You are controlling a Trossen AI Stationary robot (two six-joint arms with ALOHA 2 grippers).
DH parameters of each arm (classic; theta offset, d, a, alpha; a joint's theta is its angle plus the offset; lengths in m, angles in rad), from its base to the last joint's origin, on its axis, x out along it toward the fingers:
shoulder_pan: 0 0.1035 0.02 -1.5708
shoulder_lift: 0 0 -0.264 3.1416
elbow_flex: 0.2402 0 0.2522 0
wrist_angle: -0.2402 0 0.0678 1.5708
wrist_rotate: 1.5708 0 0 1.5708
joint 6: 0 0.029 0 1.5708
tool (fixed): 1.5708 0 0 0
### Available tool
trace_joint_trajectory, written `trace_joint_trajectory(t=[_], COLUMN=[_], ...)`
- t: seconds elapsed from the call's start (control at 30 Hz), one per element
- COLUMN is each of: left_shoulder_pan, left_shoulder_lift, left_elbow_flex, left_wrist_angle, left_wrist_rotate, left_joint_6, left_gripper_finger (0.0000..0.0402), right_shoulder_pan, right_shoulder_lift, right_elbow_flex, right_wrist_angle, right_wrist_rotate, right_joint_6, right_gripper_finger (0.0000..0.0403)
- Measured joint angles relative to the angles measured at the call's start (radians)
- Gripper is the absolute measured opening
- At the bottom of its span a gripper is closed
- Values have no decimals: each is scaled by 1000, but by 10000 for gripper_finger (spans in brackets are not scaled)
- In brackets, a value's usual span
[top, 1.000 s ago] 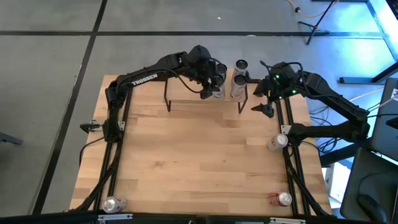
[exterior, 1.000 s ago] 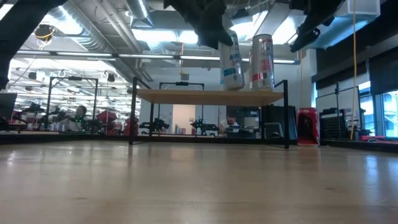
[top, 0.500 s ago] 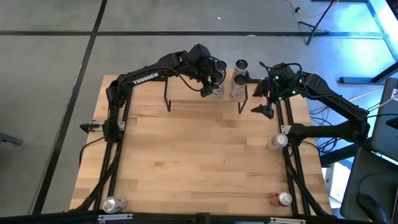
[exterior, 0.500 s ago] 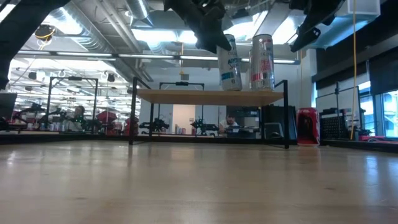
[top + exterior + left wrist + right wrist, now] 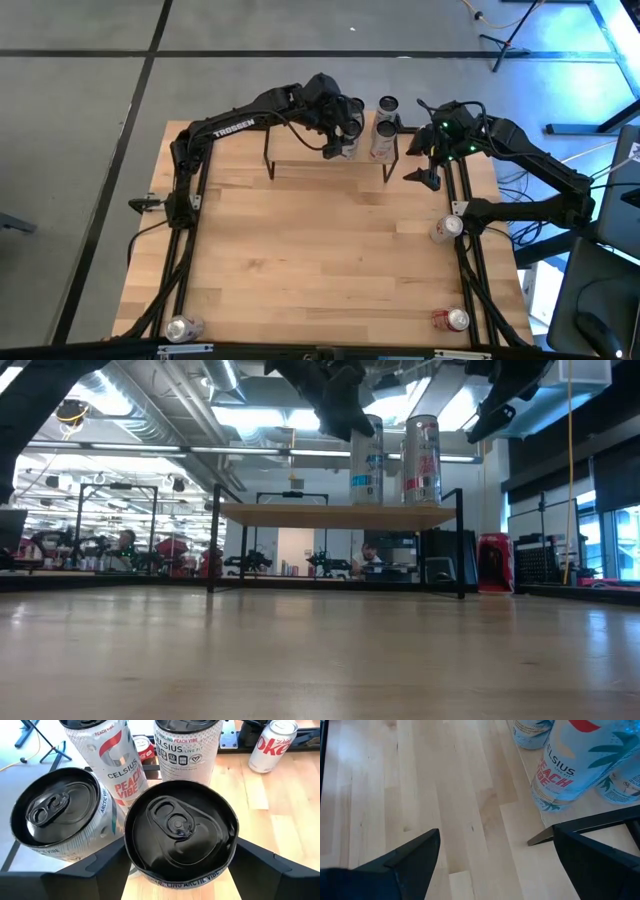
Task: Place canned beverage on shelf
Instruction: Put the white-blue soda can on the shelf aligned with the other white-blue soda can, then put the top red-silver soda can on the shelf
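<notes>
From above, the left gripper [image 5: 338, 135] hangs over the right part of the shelf [image 5: 300, 150] at the worktop's [image 5: 320, 250] far edge, its fingers spread either side of a can [image 5: 348, 146] standing there. The right gripper [image 5: 425, 165] waits just right of the shelf, wide apart and holding nothing. Three more cans lie near the worktop's edges: one at the near left [image 5: 183, 327], one at the near right [image 5: 452, 319] and one at the right edge [image 5: 445, 229]. At table height, the can [image 5: 366, 463] stands upright on the shelf top [image 5: 340, 513] beside a peach can [image 5: 422, 460]. From the left wrist, the fingers [image 5: 102, 867] flank the can's black lid [image 5: 180, 832] without clearly pressing it.
</notes>
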Motion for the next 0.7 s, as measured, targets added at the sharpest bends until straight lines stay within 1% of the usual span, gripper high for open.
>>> trace_joint_trajectory(t=[0.13, 0.33, 0.43, 0.63, 0.7], left_shoulder_pan=[-3, -11, -17, -28, -28], left_shoulder_lift=[0, 0, -2, -53, -82], left_elbow_flex=[0, 0, 0, 0, 0], left_wrist_angle=[1, 34, 61, 73, 75], left_wrist_rotate=[-20, -25, -29, -117, -127], left_joint_6=[6, 8, 7, -14, -38], left_gripper_finger=[297, 338, 352, 355, 355], right_shoulder_pan=[0, 0, 0, 0, 0], right_shoulder_lift=[0, 0, 0, 0, 0], right_elbow_flex=[0, 0, 0, 0, 0], right_wrist_angle=[0, 0, 0, -4, -3], right_wrist_rotate=[0, 0, 0, 0, 0], right_joint_6=[0, 0, 0, 0, -1], right_gripper_finger=[376, 376, 376, 376, 376])
